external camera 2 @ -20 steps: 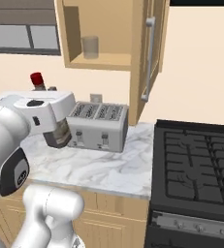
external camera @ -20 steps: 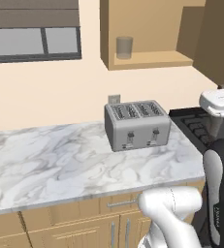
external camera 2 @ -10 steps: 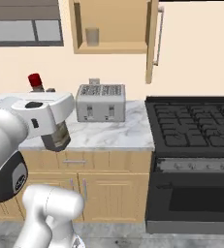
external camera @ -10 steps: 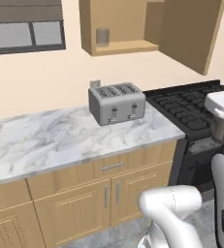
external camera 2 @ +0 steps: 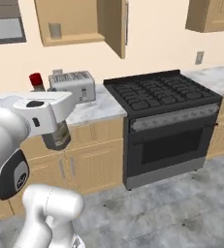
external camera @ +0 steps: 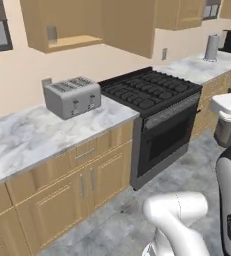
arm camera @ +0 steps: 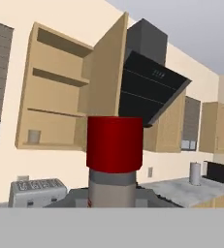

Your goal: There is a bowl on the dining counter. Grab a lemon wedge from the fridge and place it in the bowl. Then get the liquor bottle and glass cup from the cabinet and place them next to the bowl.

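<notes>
The gripper is clamped on the liquor bottle — its red cap fills the middle of the hand view and pokes up just left of the toaster in the right base view. The glass cup stands on the lowest shelf of the open cabinet, above the toaster — the black stove sits right of it.
</notes>
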Robot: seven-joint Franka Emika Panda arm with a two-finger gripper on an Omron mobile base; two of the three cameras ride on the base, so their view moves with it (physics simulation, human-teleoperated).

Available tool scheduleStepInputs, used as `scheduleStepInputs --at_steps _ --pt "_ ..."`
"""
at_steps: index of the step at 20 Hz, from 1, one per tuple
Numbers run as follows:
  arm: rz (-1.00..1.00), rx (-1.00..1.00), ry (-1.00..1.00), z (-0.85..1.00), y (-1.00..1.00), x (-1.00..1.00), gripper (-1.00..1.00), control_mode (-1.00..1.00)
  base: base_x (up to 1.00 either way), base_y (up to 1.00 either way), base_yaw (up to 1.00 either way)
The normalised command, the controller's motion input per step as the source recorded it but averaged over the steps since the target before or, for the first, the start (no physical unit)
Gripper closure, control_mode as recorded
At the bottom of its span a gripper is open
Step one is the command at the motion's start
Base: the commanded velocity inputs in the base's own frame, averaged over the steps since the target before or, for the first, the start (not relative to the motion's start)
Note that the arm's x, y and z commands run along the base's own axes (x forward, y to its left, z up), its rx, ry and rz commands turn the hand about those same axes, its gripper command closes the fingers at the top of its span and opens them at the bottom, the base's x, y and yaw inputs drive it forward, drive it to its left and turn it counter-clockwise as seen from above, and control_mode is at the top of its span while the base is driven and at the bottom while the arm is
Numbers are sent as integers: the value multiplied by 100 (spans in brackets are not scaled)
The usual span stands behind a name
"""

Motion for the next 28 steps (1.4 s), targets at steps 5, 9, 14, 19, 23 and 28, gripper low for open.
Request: scheduleStepInputs --at_steps 5,9,14,19,23,28 --pt "0 0 0 0 0 0 100 100 -100 15 -50" --pt "0 0 0 0 0 0 100 100 -100 22 -45" --pt "0 0 0 0 0 0 100 100 -98 27 -47" --pt "0 0 0 0 0 0 100 100 -47 46 -42" --pt "0 0 0 0 0 0 100 100 0 15 -7" --pt "0 0 0 0 0 0 100 100 -14 -39 -2"
